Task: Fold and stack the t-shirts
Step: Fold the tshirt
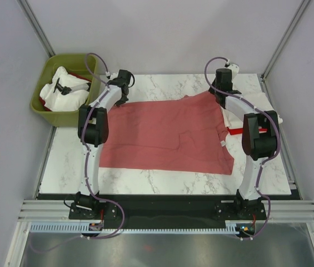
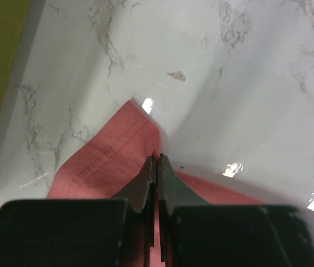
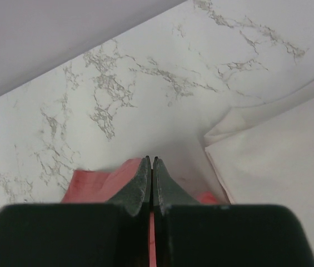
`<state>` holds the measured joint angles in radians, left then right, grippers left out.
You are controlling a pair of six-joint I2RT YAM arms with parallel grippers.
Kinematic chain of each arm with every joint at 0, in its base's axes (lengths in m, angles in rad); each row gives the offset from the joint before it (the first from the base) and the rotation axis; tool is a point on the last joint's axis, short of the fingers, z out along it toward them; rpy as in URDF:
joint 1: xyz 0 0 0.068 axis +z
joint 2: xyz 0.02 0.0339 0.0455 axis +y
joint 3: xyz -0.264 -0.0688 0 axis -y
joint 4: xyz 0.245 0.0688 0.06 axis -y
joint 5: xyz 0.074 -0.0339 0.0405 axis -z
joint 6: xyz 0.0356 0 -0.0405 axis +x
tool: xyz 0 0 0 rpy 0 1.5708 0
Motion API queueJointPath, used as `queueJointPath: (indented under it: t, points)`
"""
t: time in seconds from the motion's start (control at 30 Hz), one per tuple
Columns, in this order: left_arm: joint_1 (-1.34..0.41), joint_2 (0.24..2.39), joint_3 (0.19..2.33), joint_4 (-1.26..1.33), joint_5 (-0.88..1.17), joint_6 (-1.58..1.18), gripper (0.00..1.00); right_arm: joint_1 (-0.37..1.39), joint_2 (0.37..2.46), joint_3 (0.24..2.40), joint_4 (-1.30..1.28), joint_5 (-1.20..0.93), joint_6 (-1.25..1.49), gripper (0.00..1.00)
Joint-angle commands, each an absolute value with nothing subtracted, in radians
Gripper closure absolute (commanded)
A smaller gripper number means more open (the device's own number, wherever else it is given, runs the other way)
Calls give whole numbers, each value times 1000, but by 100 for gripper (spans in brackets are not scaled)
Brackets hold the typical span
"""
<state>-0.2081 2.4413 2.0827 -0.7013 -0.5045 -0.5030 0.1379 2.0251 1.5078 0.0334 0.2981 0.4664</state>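
Pinching the far corners, left hand (image 2: 157,160) and right hand (image 3: 151,162) are clamped on the shirt (image 1: 168,133), spread flat on the counter (image 1: 162,83). Recommended: lift both evenly and keep the edges aligned towards the near hem.

Salmon-red t-shirt (image 1: 168,133) spread out on table (image 1: 145,179), cream-white t-shirt (image 1: 65,93) crumpled in bin (image 1: 54,118)

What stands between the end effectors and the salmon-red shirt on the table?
Nothing visible. The left end effector and right end effector are each shut on the salmon-red t-shirt's far edge, one near each far corner.
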Motion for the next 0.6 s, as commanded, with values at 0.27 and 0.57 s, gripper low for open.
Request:
queueJointPath:
  t: [0.27,0.57]
  points:
    - [-222,2275,1962,-681,-626,-479,98,126,1873,1388,48,318,460,100]
    - [-239,2175,1835,-658,-672,-509,98,126,1778,1289,55,301,476,100]
